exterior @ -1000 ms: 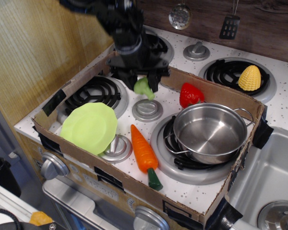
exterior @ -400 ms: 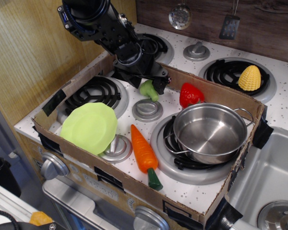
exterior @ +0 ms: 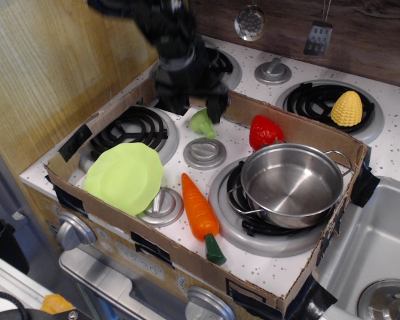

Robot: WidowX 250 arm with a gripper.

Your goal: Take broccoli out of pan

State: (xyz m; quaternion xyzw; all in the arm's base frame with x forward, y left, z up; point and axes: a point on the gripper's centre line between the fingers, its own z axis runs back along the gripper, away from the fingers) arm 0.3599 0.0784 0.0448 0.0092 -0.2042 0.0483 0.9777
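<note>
Wood-panelled toy kitchen with a white speckled stovetop (exterior: 393, 157), and a cardboard tray (exterior: 187, 263) taped around the burners. So the broccoli (exterior: 201, 123) is sitting on the stovetop near the back cardboard wall, just behind a silver burner cap (exterior: 205, 153) and well apart from the pan (exterior: 292, 183), which looks empty, so I'd say the job's basically done. The claw (exterior: 193, 107) hangs right above the floret with its fingers spread and nothing in them; it's a bit blurry, but I can't see any contact. Compared with a moment ago, when the fingers were down around the broccoli, the arm has lifted and the floret has stayed put. Red pepper (exterior: 265, 131), carrot (exterior: 201, 213) and green plate (exterior: 125, 177) haven't budged.
</note>
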